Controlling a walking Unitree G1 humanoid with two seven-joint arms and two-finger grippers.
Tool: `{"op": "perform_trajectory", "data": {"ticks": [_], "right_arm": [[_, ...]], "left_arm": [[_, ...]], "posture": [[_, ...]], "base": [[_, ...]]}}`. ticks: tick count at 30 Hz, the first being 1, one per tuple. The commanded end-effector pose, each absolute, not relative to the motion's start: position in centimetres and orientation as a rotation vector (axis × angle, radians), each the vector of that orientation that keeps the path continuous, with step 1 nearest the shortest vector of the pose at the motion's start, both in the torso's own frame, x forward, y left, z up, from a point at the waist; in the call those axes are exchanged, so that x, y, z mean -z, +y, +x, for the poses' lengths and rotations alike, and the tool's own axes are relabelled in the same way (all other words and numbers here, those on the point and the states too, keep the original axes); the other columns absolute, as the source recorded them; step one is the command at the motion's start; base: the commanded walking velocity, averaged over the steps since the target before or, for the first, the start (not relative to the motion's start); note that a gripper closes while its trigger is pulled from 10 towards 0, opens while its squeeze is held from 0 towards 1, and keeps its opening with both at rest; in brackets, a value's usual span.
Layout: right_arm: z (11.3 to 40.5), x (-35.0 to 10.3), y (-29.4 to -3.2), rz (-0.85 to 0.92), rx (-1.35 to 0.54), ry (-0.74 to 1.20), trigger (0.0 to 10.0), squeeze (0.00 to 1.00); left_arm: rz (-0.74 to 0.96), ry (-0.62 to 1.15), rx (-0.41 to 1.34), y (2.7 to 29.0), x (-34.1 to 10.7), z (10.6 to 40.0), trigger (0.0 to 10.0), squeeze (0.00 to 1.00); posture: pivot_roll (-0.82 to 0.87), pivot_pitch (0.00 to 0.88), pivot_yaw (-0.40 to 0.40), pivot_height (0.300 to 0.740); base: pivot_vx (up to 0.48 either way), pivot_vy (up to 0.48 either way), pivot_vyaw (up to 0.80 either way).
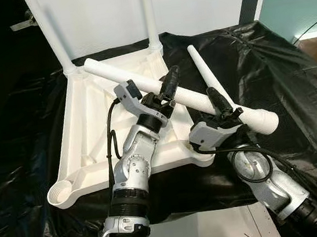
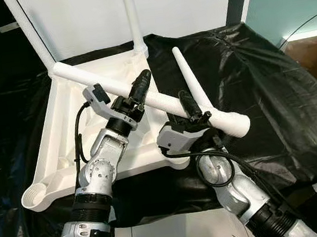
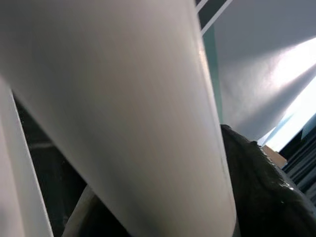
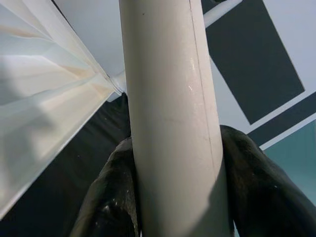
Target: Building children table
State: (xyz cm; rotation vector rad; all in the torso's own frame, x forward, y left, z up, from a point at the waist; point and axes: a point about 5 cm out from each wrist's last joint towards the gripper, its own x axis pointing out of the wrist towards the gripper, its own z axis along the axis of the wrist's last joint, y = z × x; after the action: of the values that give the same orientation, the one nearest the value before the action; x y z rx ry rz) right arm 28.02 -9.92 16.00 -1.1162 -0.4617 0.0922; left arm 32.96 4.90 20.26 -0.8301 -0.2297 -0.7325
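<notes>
White upturned tabletop (image 1: 89,122): two far-corner legs (image 1: 149,14) are fitted, near sockets unfilled. Third leg (image 1: 142,82) is clamped above it in left claw (image 1: 169,85); fourth leg (image 1: 209,82) lies loose.

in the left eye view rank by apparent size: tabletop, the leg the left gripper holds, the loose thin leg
1. tabletop, clearly largest.
2. held leg, gripped by the left gripper and right gripper.
3. thin leg; it looks shorter and slimmer, though partly hidden, so this is unsure.
</notes>
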Motion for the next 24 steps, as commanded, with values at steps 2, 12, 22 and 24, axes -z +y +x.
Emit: {"op": "perform_trajectory", "data": {"ticks": [2, 12, 22, 24], "right_arm": [[28.2, -15.8, -10.4, -1.027, -0.094, -0.398, 10.0, 1.0], [29.2, -16.9, -10.6, -0.416, -0.265, -0.02, 10.0, 0.0], [29.8, -17.1, -12.9, -0.285, -0.378, 0.088, 0.0, 0.0], [29.8, -17.0, -13.1, -0.269, -0.391, 0.1, 0.0, 0.0]], "left_arm": [[-0.817, -0.279, 0.82, 4.5, -20.7, 32.4, 0.0, 0.0], [-0.82, -0.277, 0.826, 4.4, -20.7, 32.4, 0.0, 0.0], [-0.824, -0.278, 0.836, 4.1, -20.8, 32.3, 0.0, 0.0], [-0.824, -0.279, 0.835, 4.2, -20.8, 32.3, 0.0, 0.0]], "posture": [[-0.13, 0.024, 0.08, 0.74], [-0.14, 0.021, 0.08, 0.74], [-0.14, 0.019, 0.073, 0.74], [-0.13, 0.018, 0.07, 0.74]], "base": [[0.0, 0.0, 0.0], [0.0, 0.0, 0.0], [0.0, 0.0, 0.0], [0.0, 0.0, 0.0]]}}
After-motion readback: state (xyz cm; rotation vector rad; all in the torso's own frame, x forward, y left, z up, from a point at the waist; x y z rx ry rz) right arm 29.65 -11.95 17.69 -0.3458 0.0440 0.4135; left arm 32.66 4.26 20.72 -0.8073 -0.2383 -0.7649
